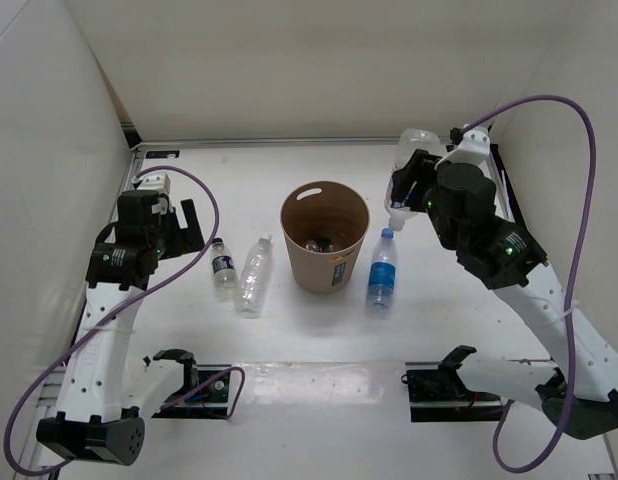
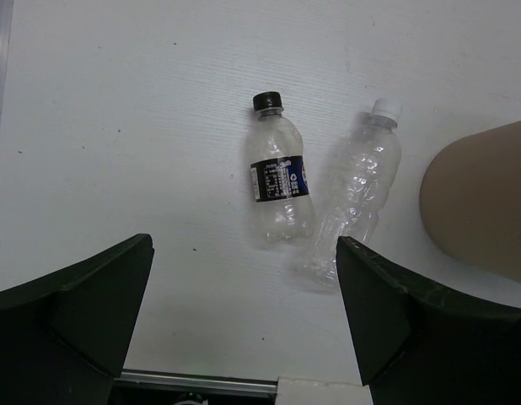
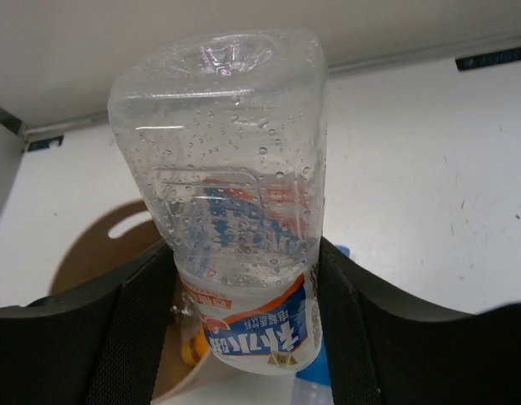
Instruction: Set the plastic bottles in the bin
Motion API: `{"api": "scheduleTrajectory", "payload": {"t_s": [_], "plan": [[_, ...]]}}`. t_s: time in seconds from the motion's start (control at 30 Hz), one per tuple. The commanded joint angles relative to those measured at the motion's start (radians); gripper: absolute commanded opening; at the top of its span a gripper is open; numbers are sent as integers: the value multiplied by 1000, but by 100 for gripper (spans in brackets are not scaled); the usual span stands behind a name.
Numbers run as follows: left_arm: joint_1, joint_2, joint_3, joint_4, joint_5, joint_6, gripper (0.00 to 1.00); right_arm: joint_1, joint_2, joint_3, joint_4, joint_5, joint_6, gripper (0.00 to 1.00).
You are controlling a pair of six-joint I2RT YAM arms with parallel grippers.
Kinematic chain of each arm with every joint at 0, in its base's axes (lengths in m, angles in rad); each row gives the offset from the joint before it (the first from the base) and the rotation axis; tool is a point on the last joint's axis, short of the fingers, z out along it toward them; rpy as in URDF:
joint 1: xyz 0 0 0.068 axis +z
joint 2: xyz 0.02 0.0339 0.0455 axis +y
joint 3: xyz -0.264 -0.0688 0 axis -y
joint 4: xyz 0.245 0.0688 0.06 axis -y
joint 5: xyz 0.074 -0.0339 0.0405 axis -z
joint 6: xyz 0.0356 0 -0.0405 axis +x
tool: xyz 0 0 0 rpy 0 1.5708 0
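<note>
The tan bin [image 1: 325, 236] stands mid-table. My right gripper [image 1: 405, 190] is shut on the white/orange-labelled bottle [image 1: 410, 165], holding it in the air to the right of the bin's rim; in the right wrist view the bottle [image 3: 235, 202] sits base-up between the pads [image 3: 134, 337], with the bin [image 3: 96, 253] below left. The blue-labelled bottle [image 1: 382, 270] lies right of the bin. The dark-labelled bottle [image 1: 223, 268] and the plain clear bottle [image 1: 255, 272] lie side by side left of the bin. My left gripper [image 1: 186, 228] is open and empty, above the table left of them.
In the left wrist view the dark-labelled bottle [image 2: 280, 181] and the clear bottle [image 2: 355, 198] lie ahead of the open gripper [image 2: 244, 325], with the bin's side [image 2: 484, 198] at right. Some small items [image 1: 314, 243] lie in the bin. White walls enclose the table.
</note>
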Motion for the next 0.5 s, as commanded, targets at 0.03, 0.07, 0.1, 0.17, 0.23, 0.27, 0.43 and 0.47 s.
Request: {"api": "scheduleTrajectory", "payload": {"t_s": [0.03,0.07,0.1,0.17,0.23,0.27,0.43,0.47], "plan": [[0,6,12,0,12,0,100,106,8,64,159,202,-102,0],[2,5,12,1,12,0,100,120,8,63,176,207,-114,0],[2,5,10,1,12,0,100,139,10,63,219,209,-145,0],[0,5,13,1,10,3,100,166,16,61,269,192,-177,0],[0,8,13,6,12,-2,100,181,37,63,293,156,-176,0],[0,8,15,2,12,0,100,183,43,61,305,141,-173,0],[0,20,13,6,12,-2,100,238,108,44,405,149,-223,0],[0,20,15,6,15,-2,100,238,126,46,414,137,-223,0]]}}
